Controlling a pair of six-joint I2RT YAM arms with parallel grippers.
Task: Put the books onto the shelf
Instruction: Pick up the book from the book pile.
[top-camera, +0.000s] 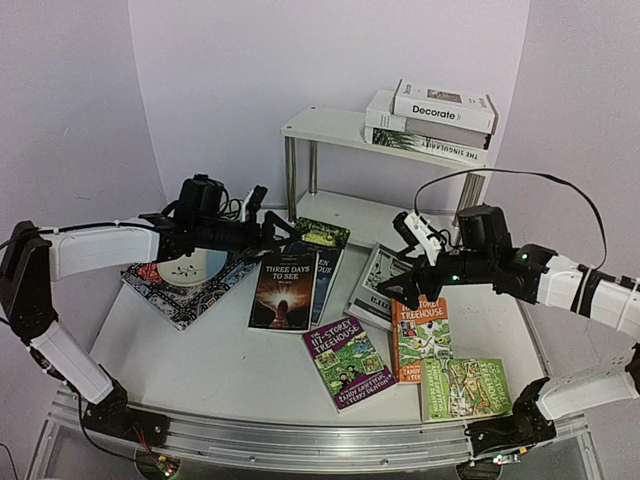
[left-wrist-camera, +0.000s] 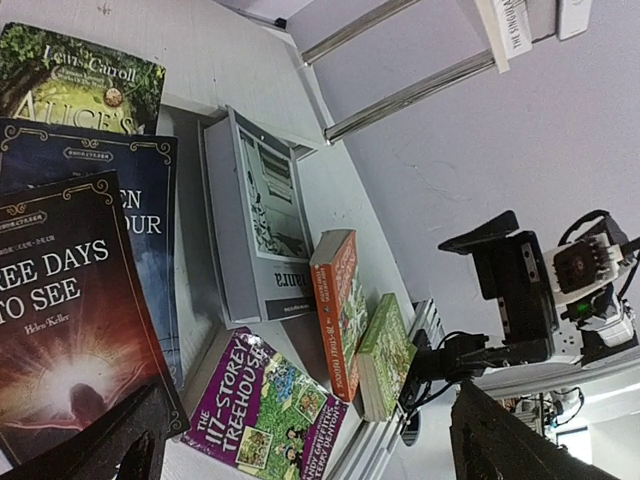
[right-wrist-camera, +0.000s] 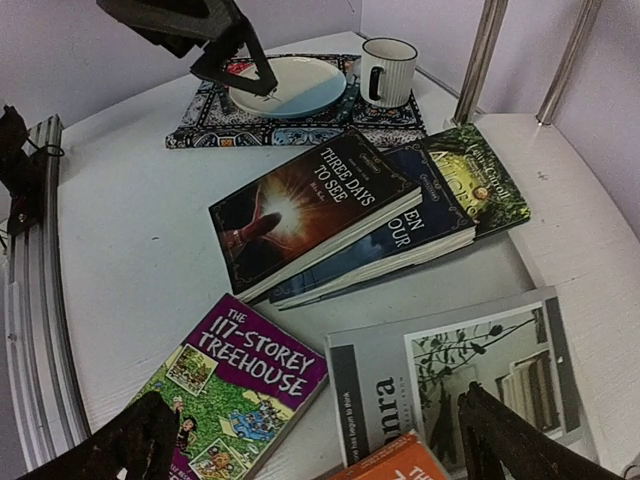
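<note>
The left pincer (top-camera: 274, 231) and right pincer (top-camera: 405, 263) hover spread and empty over books (top-camera: 284, 290) strewn on the surface (top-camera: 200, 362) by the shelf (top-camera: 330, 126).

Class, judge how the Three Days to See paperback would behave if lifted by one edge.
The paperback looks thin with a soft cover, so it would probably sag or fan open. It rests tilted on a blue book, so a push would likely slide it off.

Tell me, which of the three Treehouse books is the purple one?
The 117-Storey Treehouse, leftmost of the three in the overhead view; its neighbours are the orange Treehouse book and the green Treehouse book.
</note>
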